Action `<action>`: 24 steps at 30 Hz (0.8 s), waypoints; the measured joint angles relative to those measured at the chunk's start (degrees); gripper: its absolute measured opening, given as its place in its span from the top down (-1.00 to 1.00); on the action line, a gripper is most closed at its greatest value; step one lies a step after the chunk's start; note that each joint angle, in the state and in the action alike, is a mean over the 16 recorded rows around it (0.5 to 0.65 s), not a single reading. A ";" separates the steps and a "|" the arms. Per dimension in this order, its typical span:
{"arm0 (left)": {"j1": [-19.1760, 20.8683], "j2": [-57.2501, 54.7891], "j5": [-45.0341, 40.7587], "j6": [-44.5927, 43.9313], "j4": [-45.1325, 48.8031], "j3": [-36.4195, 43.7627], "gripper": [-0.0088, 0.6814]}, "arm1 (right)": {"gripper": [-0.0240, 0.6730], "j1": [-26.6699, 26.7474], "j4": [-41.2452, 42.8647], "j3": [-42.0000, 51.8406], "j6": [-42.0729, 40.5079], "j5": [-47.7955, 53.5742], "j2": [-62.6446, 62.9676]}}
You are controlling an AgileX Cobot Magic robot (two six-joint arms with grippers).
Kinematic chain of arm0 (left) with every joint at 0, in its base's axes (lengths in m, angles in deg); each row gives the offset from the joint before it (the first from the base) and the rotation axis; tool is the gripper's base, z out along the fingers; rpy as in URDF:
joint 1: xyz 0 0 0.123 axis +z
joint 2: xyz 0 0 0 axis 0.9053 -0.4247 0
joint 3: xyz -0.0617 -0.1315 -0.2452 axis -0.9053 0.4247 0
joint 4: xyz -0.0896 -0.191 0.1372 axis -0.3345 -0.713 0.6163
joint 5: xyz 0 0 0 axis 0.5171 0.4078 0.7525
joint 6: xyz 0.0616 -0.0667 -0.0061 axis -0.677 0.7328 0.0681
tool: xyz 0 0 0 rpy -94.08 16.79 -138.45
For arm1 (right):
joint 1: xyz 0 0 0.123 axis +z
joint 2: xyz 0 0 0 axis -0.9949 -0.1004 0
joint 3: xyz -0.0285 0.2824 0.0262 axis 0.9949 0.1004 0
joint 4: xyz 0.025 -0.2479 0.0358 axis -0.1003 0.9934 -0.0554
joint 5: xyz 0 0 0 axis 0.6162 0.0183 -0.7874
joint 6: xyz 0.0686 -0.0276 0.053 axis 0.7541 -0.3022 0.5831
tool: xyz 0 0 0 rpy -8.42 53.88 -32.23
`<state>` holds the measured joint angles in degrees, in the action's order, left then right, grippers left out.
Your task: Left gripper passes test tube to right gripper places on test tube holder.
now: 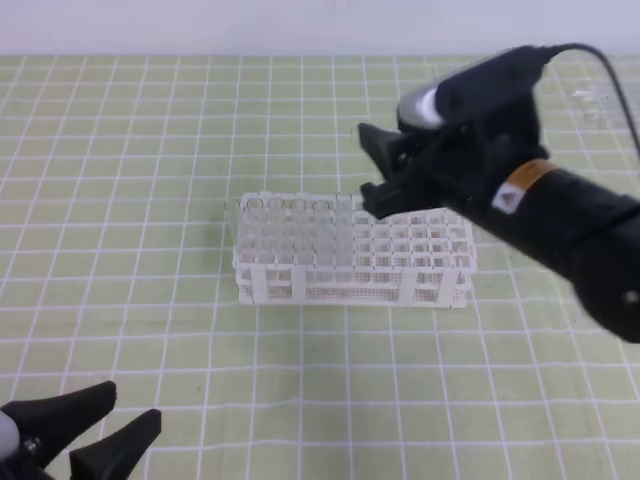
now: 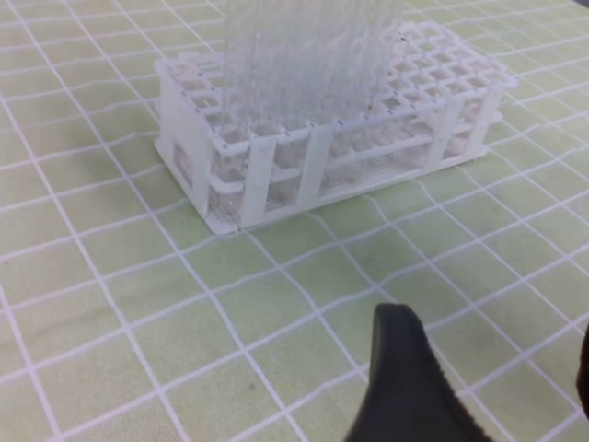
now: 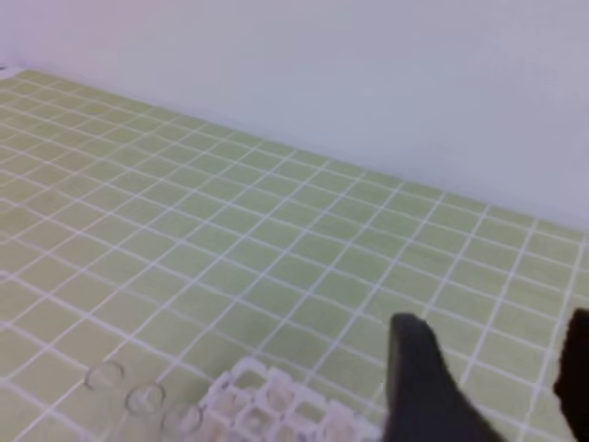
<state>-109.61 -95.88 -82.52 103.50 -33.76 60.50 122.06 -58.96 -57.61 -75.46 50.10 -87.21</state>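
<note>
Black two-fingered left gripper (image 1: 100, 425) sat low at the near left, jaws spread wide and holding nothing. Clear glass test tubes (image 1: 290, 235) stood bunched in the left half of the white plastic lattice rack (image 1: 400, 265). Over its right half hovered the black right gripper (image 1: 375, 170), fingers apart, nothing visibly between them.
</note>
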 joint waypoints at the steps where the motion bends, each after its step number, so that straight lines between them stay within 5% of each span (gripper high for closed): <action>1: 0.00 0.00 -0.04 0.00 0.00 0.00 -0.06 | 0.26 -0.18 0.08 0.00 -0.19 1.54 1.62; 12: 0.00 0.04 -0.38 -0.01 -0.01 -0.01 -0.06 | 0.89 -4.90 1.05 4.71 -2.24 19.51 21.55; 24: 0.00 0.04 -0.41 -0.01 -0.01 -0.01 -0.06 | 0.97 -16.43 0.37 28.88 -2.35 9.19 42.30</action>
<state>-109.60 -95.84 -82.93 103.49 -33.78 60.49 105.63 -58.59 -28.73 -77.82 59.30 -44.91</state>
